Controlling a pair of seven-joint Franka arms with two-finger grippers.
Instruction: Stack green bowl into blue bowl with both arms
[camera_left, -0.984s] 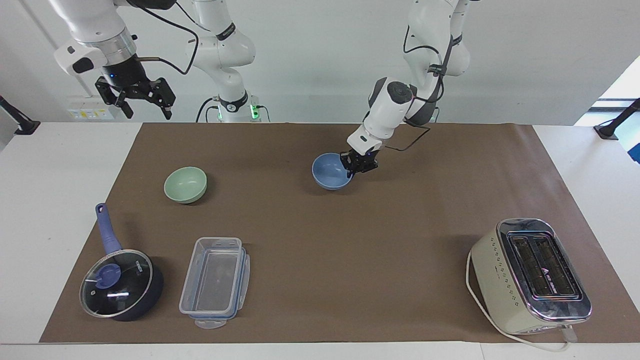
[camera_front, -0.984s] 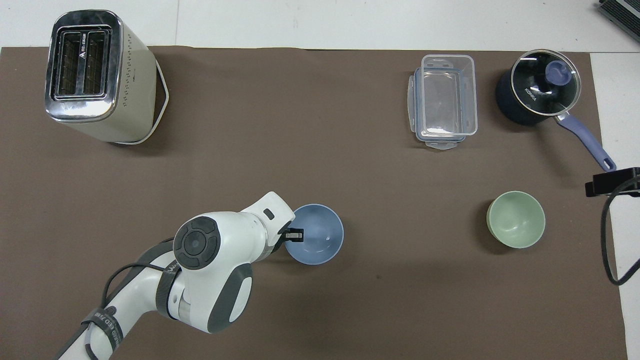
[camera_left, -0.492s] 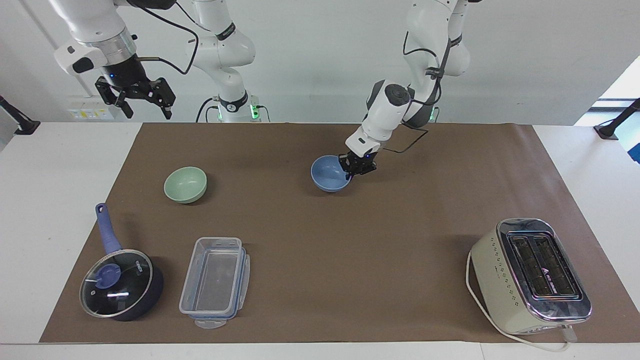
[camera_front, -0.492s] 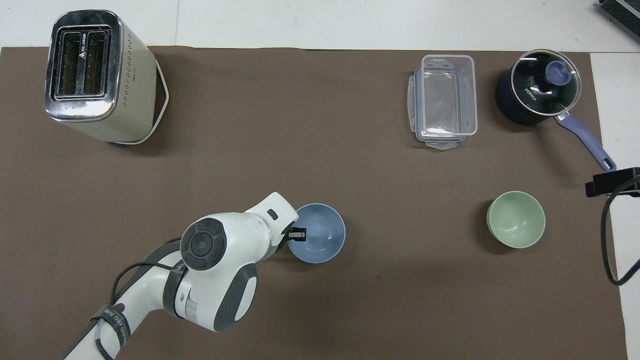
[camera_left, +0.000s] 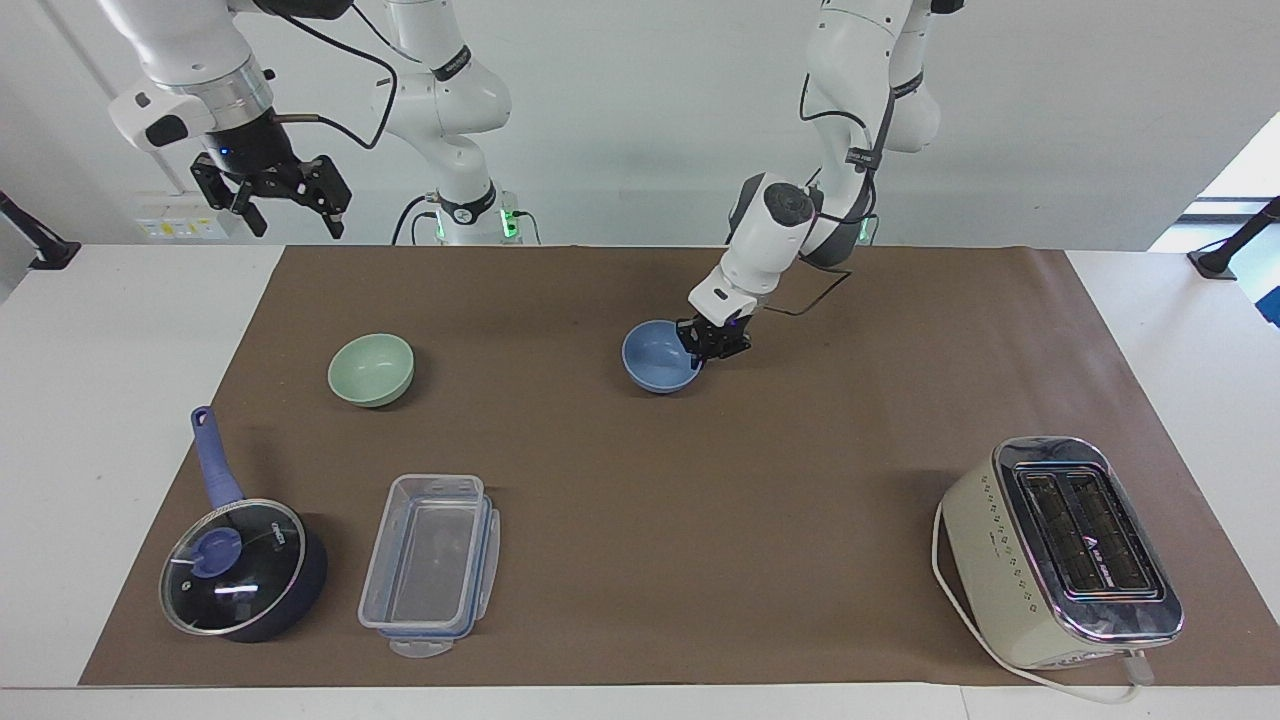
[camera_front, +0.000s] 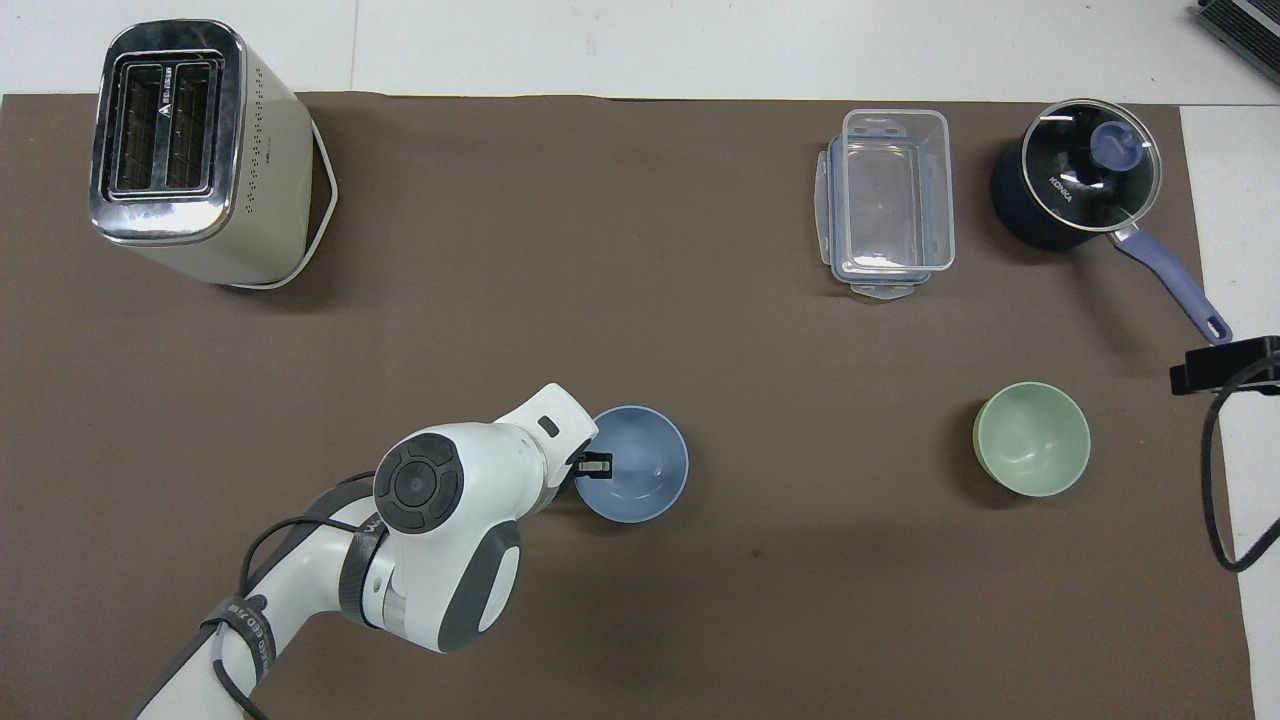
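Observation:
The blue bowl (camera_left: 658, 357) (camera_front: 636, 464) stands upright on the brown mat near the middle of the table, on the robots' half. My left gripper (camera_left: 712, 345) (camera_front: 590, 465) is down at the part of its rim toward the left arm's end, straddling the rim. The green bowl (camera_left: 371, 369) (camera_front: 1032, 439) sits alone on the mat toward the right arm's end, nothing touching it. My right gripper (camera_left: 295, 222) hangs open and empty high over the table's edge at that end, waiting.
A dark saucepan with a glass lid (camera_left: 235, 565) and a clear plastic container (camera_left: 430, 560) lie farther from the robots than the green bowl. A cream toaster (camera_left: 1065, 550) stands at the left arm's end. The mat (camera_left: 700, 500) covers most of the table.
The left arm's wrist has swung a little and the blue bowl has come down slightly with it, now sitting on the mat. The green bowl and the right arm have not moved.

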